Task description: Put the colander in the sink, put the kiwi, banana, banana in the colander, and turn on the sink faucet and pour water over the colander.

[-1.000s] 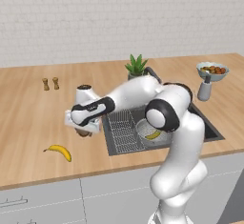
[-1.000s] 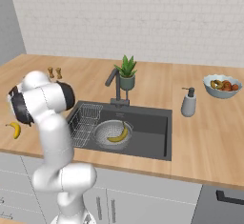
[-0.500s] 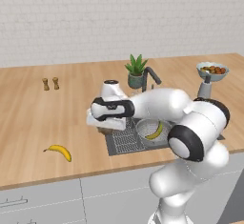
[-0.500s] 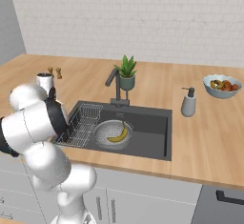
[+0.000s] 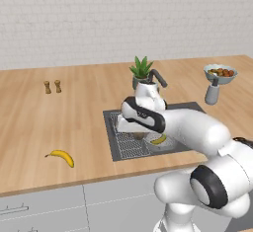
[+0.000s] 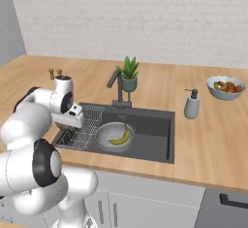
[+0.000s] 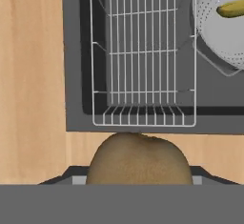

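**Now over the sink with the kiwi**

Since a second ago the gripper [image 7: 138,182] has swung from the counter to the sink's [image 6: 155,135] wire rack [image 7: 143,51], clenched on the kiwi [image 7: 138,163]. One banana [image 6: 121,136] lies in the colander [image 6: 109,136].

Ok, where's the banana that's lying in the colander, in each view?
Left base view: banana just right of centre, tucked against the white forearm.
Right base view: banana at centre, in the colander.
Hand view: banana in the top right corner.
Shared landmark: the wire rack next to the colander.
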Motion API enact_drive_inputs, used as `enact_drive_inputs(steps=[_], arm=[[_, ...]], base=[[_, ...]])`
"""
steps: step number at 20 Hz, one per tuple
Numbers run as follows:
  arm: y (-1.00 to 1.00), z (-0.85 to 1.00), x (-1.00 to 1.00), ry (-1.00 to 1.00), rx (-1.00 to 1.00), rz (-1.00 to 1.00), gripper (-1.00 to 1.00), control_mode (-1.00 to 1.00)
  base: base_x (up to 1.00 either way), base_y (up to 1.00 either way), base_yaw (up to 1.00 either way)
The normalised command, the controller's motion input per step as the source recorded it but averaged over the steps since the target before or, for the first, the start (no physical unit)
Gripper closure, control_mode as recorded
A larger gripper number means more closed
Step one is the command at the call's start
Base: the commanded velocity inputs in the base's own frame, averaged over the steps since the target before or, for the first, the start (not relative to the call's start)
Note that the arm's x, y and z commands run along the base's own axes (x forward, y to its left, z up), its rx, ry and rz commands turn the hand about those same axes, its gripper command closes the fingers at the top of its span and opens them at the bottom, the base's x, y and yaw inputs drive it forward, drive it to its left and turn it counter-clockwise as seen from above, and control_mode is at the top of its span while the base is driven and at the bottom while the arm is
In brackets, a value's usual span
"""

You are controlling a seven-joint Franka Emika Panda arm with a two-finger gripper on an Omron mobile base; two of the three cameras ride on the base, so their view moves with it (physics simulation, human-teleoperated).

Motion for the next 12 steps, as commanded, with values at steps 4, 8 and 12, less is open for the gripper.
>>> enact_drive_inputs(steps=[4,8,12], arm=[[-0.9,0.19,-0.13,0.0,0.0,0.25,1.0,-1.0],[-0.9,0.11,0.0,0.0,0.0,0.23,1.0,-1.0],[-0.9,0.04,0.0,0.0,0.04,0.21,1.0,-1.0]], base=[[0.0,0.0,0.0],[0.0,0.0,0.0],[0.0,0.0,0.0]])
